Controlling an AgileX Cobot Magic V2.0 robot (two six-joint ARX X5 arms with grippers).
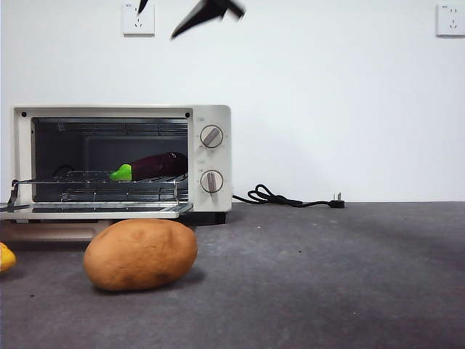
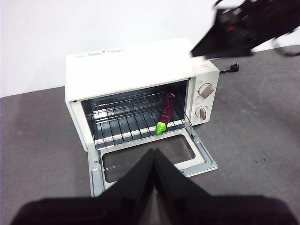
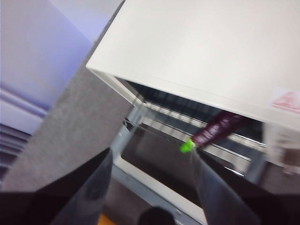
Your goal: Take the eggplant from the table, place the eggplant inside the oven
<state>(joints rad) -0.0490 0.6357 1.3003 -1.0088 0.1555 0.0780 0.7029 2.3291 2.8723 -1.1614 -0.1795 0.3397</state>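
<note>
The eggplant lies on the wire rack inside the oven, on the knob side, with its green cap toward the open door. It also shows in the left wrist view as the eggplant and in the right wrist view as the eggplant. The oven's glass door hangs down flat. My right gripper is open and empty, high above the oven; it appears as a dark shape, the right gripper, at the picture's top. My left gripper is shut and empty, up in front of the door.
A big brown potato sits on the table in front of the oven. A yellow object peeks in at the left edge. The oven's black power cord trails to the right along the wall.
</note>
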